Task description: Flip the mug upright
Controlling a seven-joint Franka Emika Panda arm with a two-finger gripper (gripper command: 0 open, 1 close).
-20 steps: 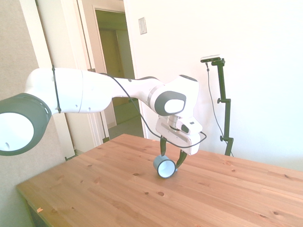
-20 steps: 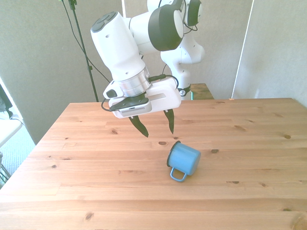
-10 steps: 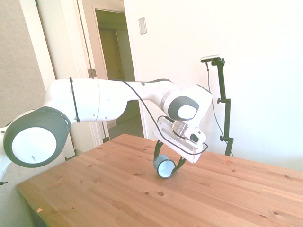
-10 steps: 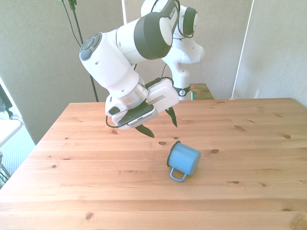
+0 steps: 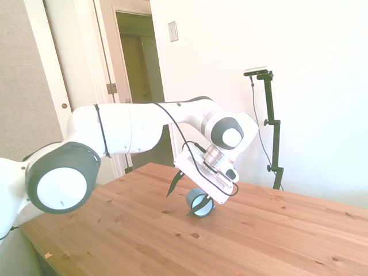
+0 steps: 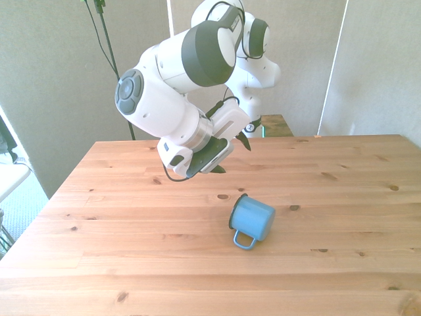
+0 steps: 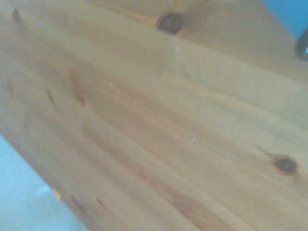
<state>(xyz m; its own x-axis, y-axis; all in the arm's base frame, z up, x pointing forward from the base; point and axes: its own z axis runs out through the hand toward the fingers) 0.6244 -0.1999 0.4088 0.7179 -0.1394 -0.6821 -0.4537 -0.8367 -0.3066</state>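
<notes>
The light-blue mug [image 6: 253, 218] lies on its side on the wooden table [image 6: 118, 263], its loop handle [image 6: 243, 241] toward the near edge and its dark rim toward the arm. In the side view the mug [image 5: 202, 203] shows its white inside. My gripper [image 6: 233, 157] hangs tilted above the table, just behind the mug and toward the front view's left, open and holding nothing. In the side view one dark finger [image 5: 196, 205] crosses in front of the mug. The wrist view shows blurred wood [image 7: 168, 120] and a corner of the blue mug [image 7: 288, 12].
The table's edge [image 7: 57, 192] shows in the wrist view with pale floor beyond it. An open doorway [image 5: 138, 69] stands behind the arm in the side view. Grey panels [image 6: 52, 79] back the table in the front view.
The wrist has rolled and tilted, so the fingers now point slantwise instead of straight down, and the arm's elbow has dropped. The mug has not moved.
</notes>
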